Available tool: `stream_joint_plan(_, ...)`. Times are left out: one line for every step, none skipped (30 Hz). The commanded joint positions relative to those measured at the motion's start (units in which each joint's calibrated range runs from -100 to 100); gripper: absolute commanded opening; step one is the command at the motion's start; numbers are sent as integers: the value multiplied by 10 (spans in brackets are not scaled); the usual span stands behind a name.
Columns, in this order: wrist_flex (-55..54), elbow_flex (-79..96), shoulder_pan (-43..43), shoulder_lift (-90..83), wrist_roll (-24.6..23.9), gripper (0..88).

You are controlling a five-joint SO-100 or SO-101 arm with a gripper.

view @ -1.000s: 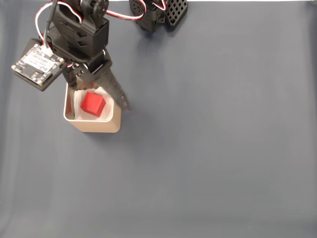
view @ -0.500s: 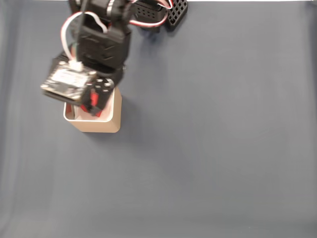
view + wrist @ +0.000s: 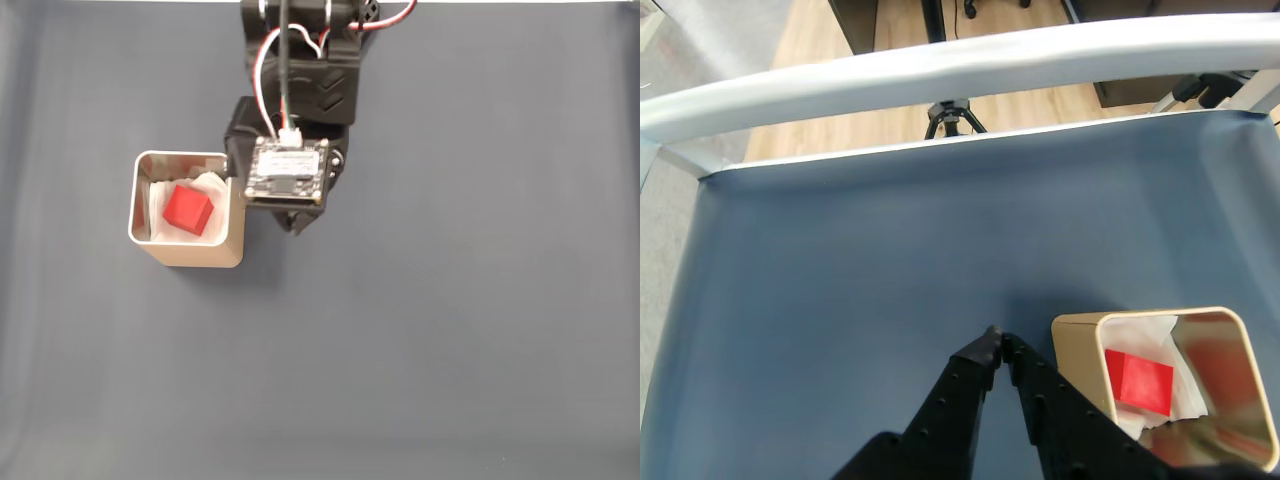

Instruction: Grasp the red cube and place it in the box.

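One red cube (image 3: 187, 209) lies on the white lining inside the box (image 3: 190, 255), while your gripper (image 3: 995, 341) hangs just beside the box over the dark mat (image 3: 450, 300), fingertips together and empty.

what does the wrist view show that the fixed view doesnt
The wrist view alone shows the pincer with its tips shut, empty, over the mat beside the box, plus the table's pale rail, a wooden floor and a tripod beyond. The fixed view alone shows the arm's body from above, carrying a circuit board and red and white wires. Both share the red cube lying in the box on its white lining, and the dark blue mat.
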Motion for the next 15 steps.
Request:
stream_joint_plan(-18, 50, -7, -49, -6, 3)
stream_joint_plan(-21, 72, -9, -61, -6, 3)
stream_joint_plan(-22, 95, -9, -72, -5, 3)
stream_joint_plan(-26, 117, -10, -84, -5, 3)
stream_joint_plan(-31, 140, -11, -96, -4, 3)
stream_joint_plan(-36, 162, -11, -109, -3, 3)
stream_joint_plan(-40, 184, -11, -122, -2, 3)
stream_joint_plan(-43, 206, -13, -134, -1, 3)
stream_joint_plan(-45, 226, -14, -147, 1, 3)
stream_joint_plan(-45, 245, -16, -160, 2, 3)
stream_joint_plan(-48, 265, -19, -174, 3, 3)
stream_joint_plan(-51, 284, -21, -186, 5, 3)
stream_joint_plan(-53, 301, -24, -198, 5, 3)
stream_joint_plan(-54, 318, -26, -211, 6, 3)
stream_joint_plan(-54, 337, -28, -224, 7, 3)
